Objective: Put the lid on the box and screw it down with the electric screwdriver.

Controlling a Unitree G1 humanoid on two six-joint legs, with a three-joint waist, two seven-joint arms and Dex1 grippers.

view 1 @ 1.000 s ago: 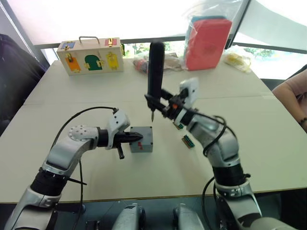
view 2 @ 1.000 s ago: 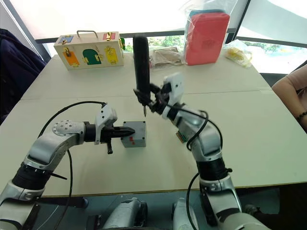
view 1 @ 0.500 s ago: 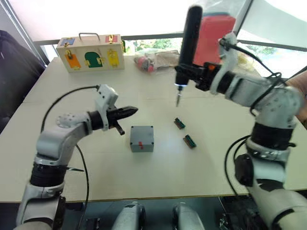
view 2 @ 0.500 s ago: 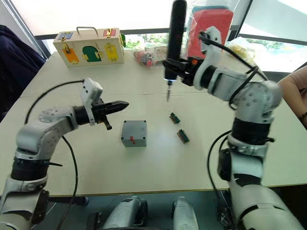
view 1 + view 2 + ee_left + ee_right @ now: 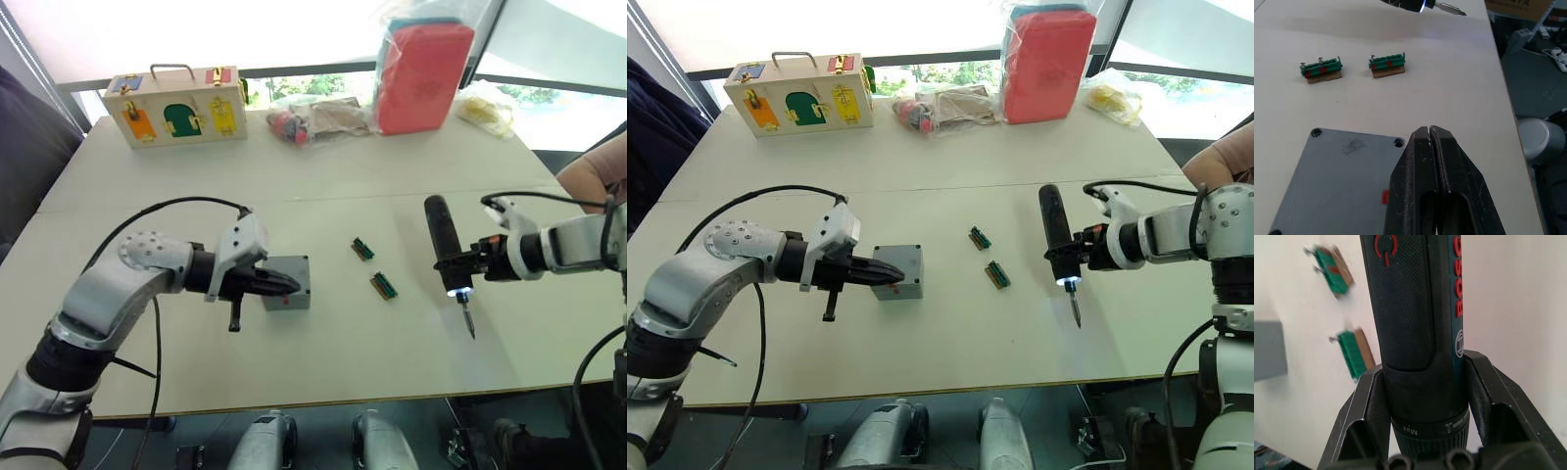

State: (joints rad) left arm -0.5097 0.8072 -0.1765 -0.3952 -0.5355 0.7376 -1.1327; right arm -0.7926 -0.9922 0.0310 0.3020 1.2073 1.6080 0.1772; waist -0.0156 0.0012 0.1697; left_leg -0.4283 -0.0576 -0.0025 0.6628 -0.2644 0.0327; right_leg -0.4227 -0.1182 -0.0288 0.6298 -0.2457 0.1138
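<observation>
The grey box (image 5: 302,269) stands on the table left of centre, a red mark on its front. The lid (image 5: 1342,176) lies flat on top of it, corner screw holes showing. My left gripper (image 5: 292,286) is shut and empty, its tips over the lid's edge. To the right, my right gripper (image 5: 472,266) is shut on the electric screwdriver (image 5: 443,245). The black tool tilts bit-down just above the table, its tip light on, well clear of the box.
Two small green strips (image 5: 363,249) (image 5: 384,286) lie between the box and the screwdriver. A wooden box with coloured doors (image 5: 176,106), plastic bags and a red pouch (image 5: 423,69) line the far edge. A person's arm (image 5: 593,176) is at the right edge.
My right arm has swung the screwdriver from high above the box out to the right and down near the table. My left gripper lifted off the box and has come back over it, still raised.
</observation>
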